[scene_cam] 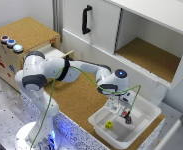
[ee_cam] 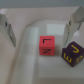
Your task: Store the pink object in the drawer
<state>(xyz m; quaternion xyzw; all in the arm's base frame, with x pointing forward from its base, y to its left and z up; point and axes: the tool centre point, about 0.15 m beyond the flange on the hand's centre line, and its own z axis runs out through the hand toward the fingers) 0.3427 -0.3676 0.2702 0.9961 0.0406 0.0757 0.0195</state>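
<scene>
The pink object is a pink-red cube (ee_cam: pixel 46 46) with a dark letter on its top face. It lies on the floor of a white tray (scene_cam: pixel 141 107). My gripper (scene_cam: pixel 125 112) hangs over the tray, just above the cube, with its jaws wide apart and nothing between them; it also shows in the wrist view (ee_cam: pixel 42 32). The fingers (ee_cam: pixel 7 26) stand on either side of the cube, apart from it. The drawer (scene_cam: pixel 57 51) of the cork-topped wooden box (scene_cam: pixel 26 31) is pulled partly out at the exterior view's left. My arm hides its handle.
A purple cube with a yellow letter (ee_cam: pixel 74 53) lies close beside the pink one. A yellow cube (scene_cam: pixel 109 125) sits in the tray too. Three round buttons (scene_cam: pixel 11 43) are on the box. A large white cabinet (scene_cam: pixel 136 35) with a black handle (scene_cam: pixel 86 19) stands behind.
</scene>
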